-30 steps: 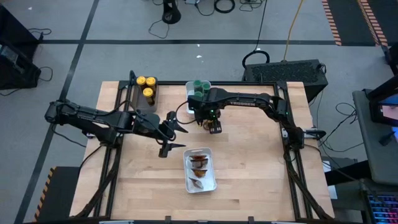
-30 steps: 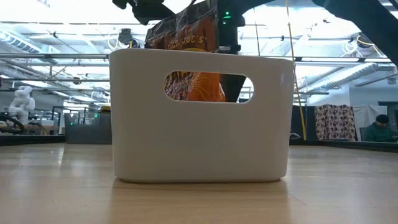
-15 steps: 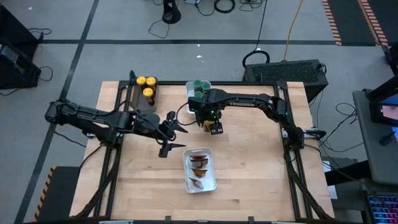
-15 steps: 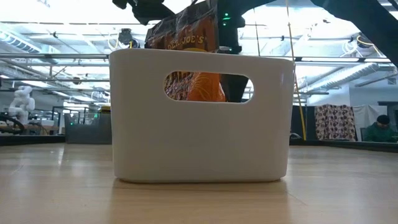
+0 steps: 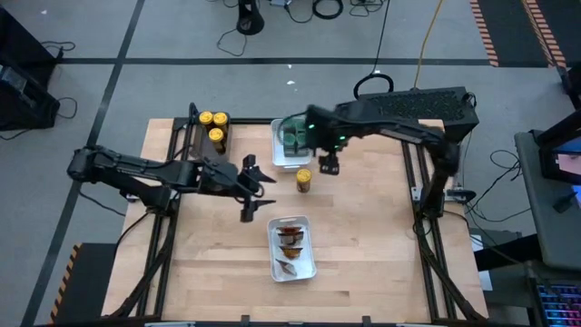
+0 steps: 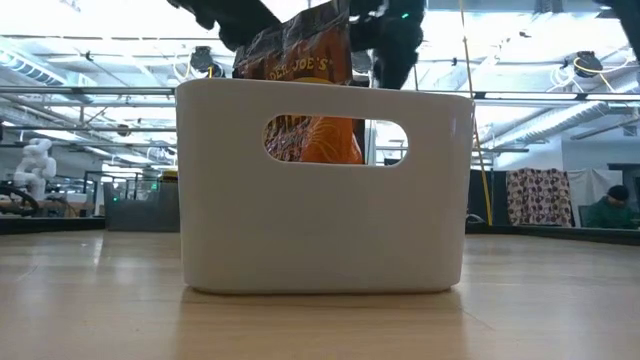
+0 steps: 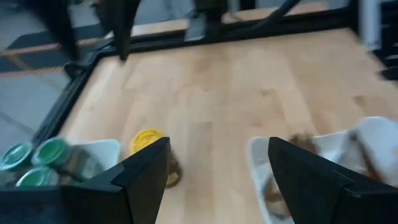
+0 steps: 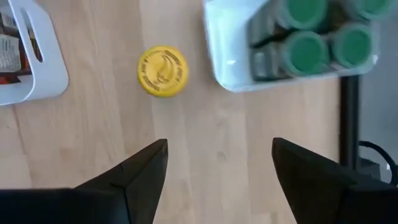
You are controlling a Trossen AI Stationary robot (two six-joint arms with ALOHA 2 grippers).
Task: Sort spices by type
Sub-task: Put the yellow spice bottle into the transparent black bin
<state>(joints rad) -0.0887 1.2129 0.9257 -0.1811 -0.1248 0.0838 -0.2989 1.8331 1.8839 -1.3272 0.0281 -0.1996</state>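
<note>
One yellow-lidded jar (image 5: pixel 304 179) (image 8: pixel 161 71) stands upright on the bare wood mid-table. My right gripper (image 5: pixel 329 166) (image 8: pixel 214 180) hangs open above it and a little to its far right, holding nothing. My left gripper (image 5: pixel 263 189) (image 7: pixel 217 180) hovers open to the jar's left, its fingers pointing toward the jar (image 7: pixel 149 146). Green-lidded jars (image 5: pixel 292 136) (image 8: pixel 311 31) stand in a white bin (image 5: pixel 278 156). Other yellow-lidded jars (image 5: pixel 213 125) sit in a dark tray (image 5: pixel 201 145). Brown-orange packets (image 5: pixel 290 241) (image 6: pixel 300 60) stand in a nearer white bin (image 5: pixel 311 263).
The near white bin (image 6: pixel 320 200) fills the low view and hides the table behind it. A black frame runs round the table's edges (image 5: pixel 418 209). Bare wood lies to the right of the lone jar and at the near left.
My right gripper has risen from around the lone yellow-lidded jar and drawn back toward the table's far right. The jar stays standing on the wood.
</note>
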